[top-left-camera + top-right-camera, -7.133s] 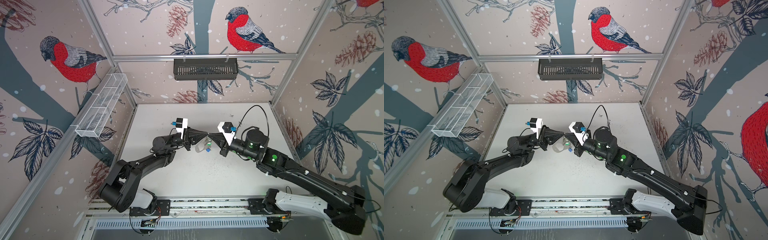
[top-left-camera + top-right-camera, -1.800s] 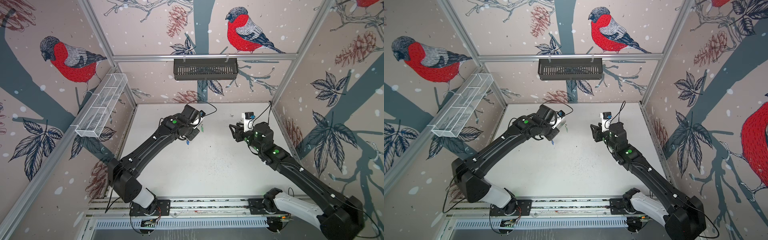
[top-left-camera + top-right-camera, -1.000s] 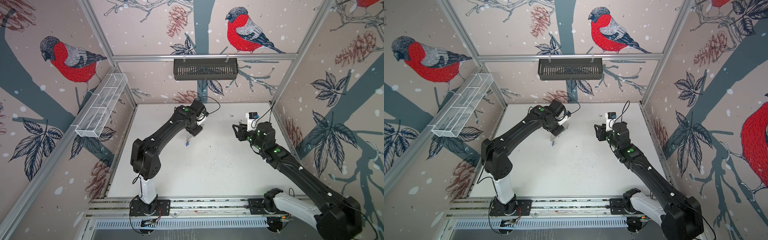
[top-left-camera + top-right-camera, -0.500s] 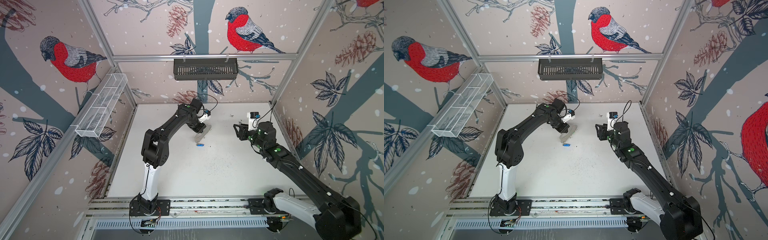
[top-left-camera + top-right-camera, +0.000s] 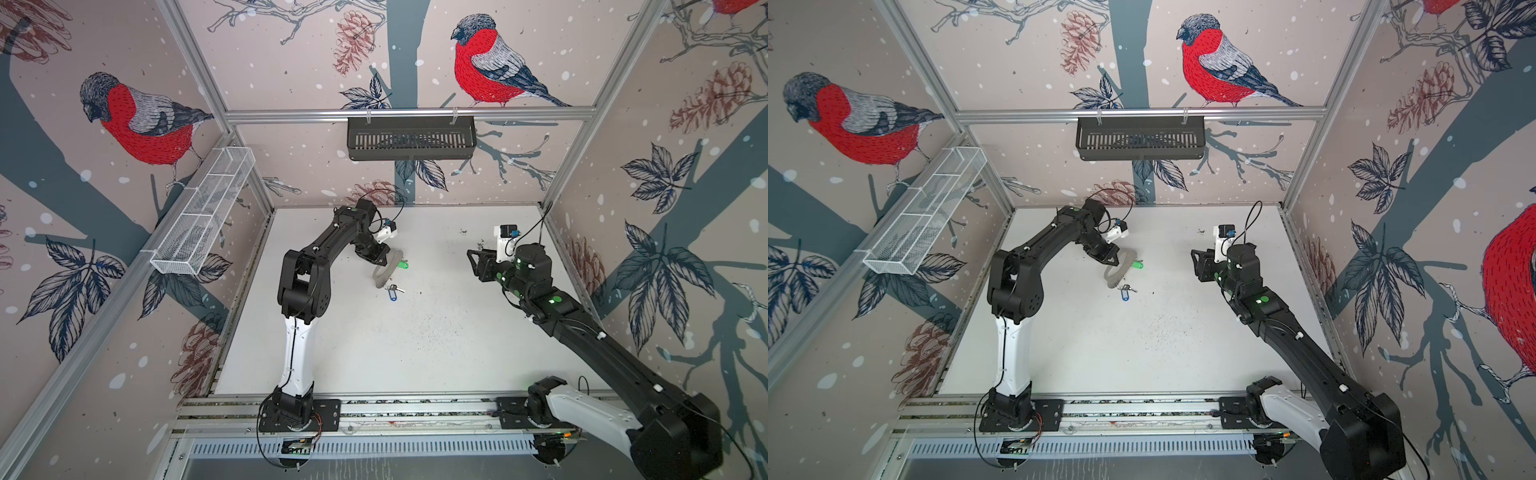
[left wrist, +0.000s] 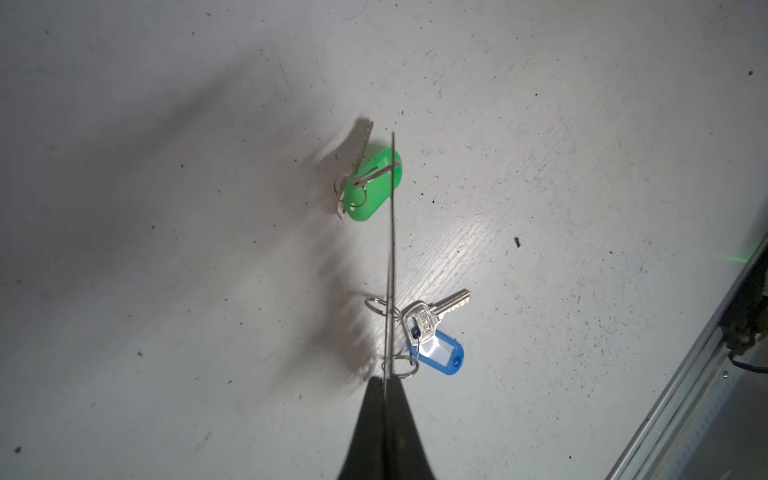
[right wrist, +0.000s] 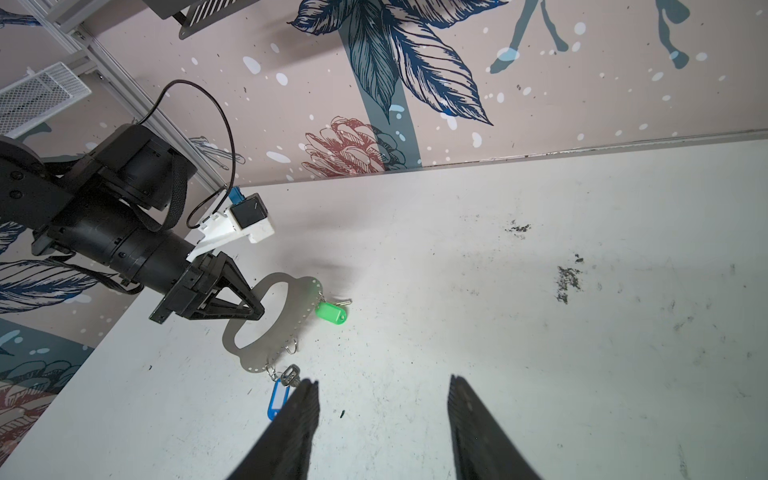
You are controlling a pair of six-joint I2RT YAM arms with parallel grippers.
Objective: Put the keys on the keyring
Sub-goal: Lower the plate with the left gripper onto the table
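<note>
Keyring, clamped in the closed left jaws at mid-frame in both top views with green-tagged key and blue-tagged key apparently on it, should be laid flat on the surface before release, open right jaws kept clear

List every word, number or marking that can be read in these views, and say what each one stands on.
No text here can be read.
On the blue tag: a white insert, no writing visible.
On the silver key next to it: a stamped marking on the head, too blurred to read.
On the green tag: no writing visible.
On the keyring: only small holes, no writing visible.
</note>
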